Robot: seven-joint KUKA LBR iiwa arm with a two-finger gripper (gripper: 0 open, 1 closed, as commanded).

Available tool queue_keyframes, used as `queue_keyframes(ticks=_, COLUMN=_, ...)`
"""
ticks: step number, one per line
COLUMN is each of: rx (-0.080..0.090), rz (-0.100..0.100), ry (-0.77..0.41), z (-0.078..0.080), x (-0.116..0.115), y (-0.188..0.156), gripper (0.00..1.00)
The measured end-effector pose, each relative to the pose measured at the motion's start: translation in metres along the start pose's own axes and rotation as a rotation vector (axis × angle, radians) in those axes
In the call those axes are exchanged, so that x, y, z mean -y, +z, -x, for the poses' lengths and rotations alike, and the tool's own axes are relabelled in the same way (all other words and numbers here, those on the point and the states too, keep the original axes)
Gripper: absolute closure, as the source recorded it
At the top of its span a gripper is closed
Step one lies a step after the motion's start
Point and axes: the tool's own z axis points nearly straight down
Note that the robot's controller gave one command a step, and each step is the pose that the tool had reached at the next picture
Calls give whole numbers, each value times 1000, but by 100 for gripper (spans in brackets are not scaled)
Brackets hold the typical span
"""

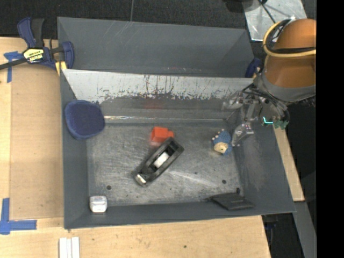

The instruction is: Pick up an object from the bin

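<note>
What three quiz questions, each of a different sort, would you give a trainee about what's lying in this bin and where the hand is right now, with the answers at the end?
1. True or false: the orange block lies beyond the black tape dispenser, toward the far wall of the bin.
2. Which thing lies nearest the hand? A, the orange block. B, the small blue-and-tan thing. C, the black tape dispenser.
3. What lies in the near left corner of the bin?

Key: 1 true. 2 B. 3 a small white thing.
</note>
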Motion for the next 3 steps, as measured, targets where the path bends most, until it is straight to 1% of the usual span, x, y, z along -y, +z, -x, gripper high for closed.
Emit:
queue_keyframes(ticks=1, rx=11, rz=-2, ry=-161, z=14, x=10, y=116, gripper=0)
queue_keyframes(ticks=2, rx=22, rz=-4, ry=-162, z=16, x=9, y=113, gripper=100)
queue_keyframes(ticks=3, rx=17, rz=-4, ry=-187, z=14, x=6, y=-12, gripper=100)
